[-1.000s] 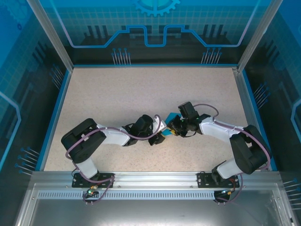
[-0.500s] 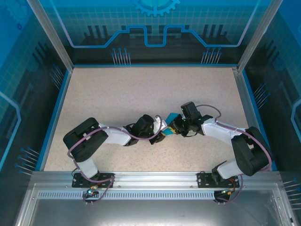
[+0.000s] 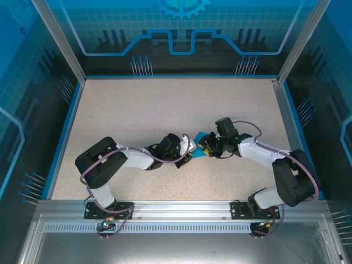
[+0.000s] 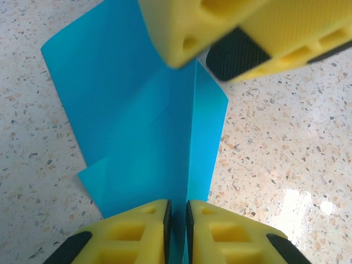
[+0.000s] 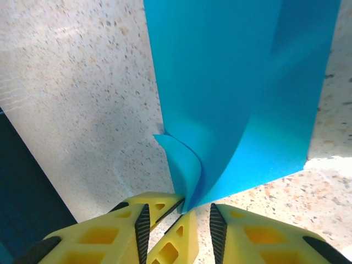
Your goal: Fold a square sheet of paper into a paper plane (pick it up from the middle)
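Square sheet of paper (image 3: 199, 136) is already creased and folded, no longer flat. It sits near the middle of the table (image 3: 137, 110), a touch toward 3 o'clock, held between the two arms.

Left wrist cam: sheet (image 4: 148, 126) runs up from 6 o'clock, with a sharp lengthwise crease rising straight out of the left gripper (image 4: 177, 212). One layer fans out to a corner at 10 o'clock. Left gripper jaws are pinched onto the sheet's near edge, only a thin slit between them with paper in it.

Right gripper (image 4: 201, 55) comes in at 12–2 o'clock over the far end of the crease, jaws parted.

Right wrist cam: sheet (image 5: 236, 82) stands up off the table and curls down to a tip at 6 o'clock, between the spread jaws of the right gripper (image 5: 179, 212). Neither pad presses on it.

Top cam: left gripper (image 3: 190, 155) is at 7 o'clock of the visible paper, right gripper (image 3: 204, 147) at 3 o'clock, nearly touching each other.
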`<state>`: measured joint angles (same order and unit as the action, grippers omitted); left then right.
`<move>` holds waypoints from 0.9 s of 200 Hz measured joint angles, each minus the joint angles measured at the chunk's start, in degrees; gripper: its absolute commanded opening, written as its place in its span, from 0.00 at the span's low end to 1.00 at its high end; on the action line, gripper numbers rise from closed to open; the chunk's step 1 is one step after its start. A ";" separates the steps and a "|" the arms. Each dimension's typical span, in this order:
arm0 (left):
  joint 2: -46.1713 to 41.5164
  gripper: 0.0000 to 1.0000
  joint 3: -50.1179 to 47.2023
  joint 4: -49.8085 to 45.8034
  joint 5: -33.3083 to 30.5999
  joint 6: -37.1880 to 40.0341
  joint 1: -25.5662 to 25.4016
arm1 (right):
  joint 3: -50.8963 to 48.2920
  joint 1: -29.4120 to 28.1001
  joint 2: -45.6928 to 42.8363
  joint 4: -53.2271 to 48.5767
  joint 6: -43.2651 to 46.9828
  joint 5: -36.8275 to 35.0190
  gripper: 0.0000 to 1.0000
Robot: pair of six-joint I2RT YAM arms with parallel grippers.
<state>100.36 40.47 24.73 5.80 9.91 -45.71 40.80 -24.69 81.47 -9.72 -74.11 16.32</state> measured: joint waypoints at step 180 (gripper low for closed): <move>3.32 0.13 3.32 0.20 16.96 -31.69 7.19 | -3.67 0.55 0.92 3.34 20.22 -1.66 0.47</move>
<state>103.68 43.79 24.93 22.76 -21.78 -38.52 37.12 -24.14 82.39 -6.37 -53.89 14.66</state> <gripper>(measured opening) 0.131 0.475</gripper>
